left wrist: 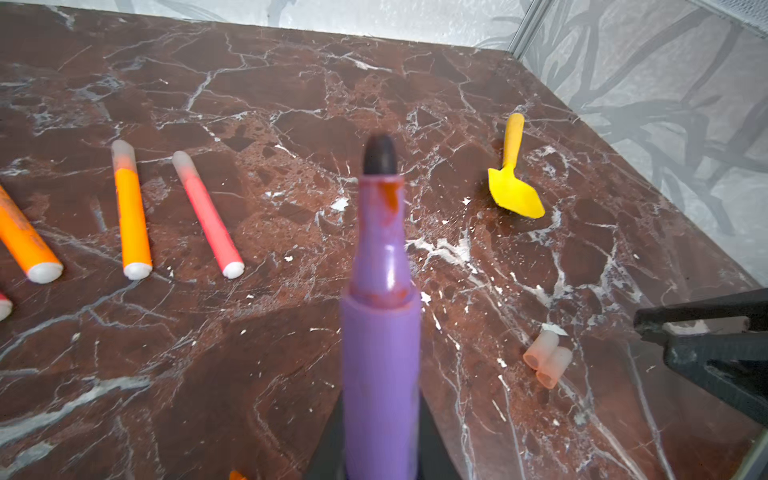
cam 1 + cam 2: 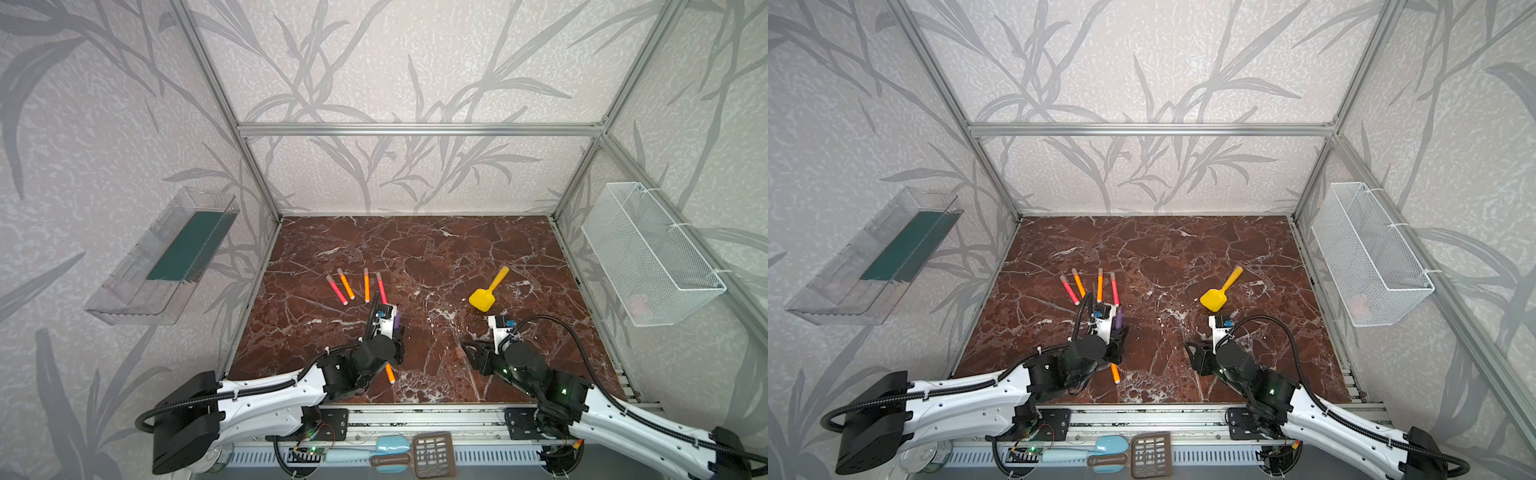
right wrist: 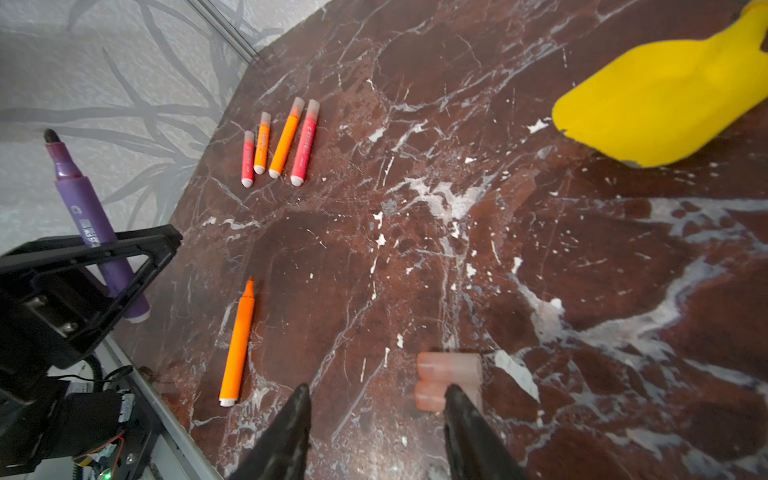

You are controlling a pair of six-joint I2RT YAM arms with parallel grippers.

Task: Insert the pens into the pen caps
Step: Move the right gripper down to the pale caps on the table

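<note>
1. Marble tabletop [image 2: 415, 257]: left gripper [image 1: 380, 449] clenched around purple pen [image 1: 380, 353], bare tip toward 12 o'clock.
2. Parted, empty right gripper [image 3: 378, 395]; two pen caps [image 3: 449, 370] lie at its 9 o'clock, by one fingertip.

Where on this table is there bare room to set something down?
Bare: the far half of the table, behind the four capped pens and the yellow spatula, and the strip between them. Crowded: the near part, with the left gripper holding the purple pen, the right gripper beside two caps, and a loose orange pen.
</note>
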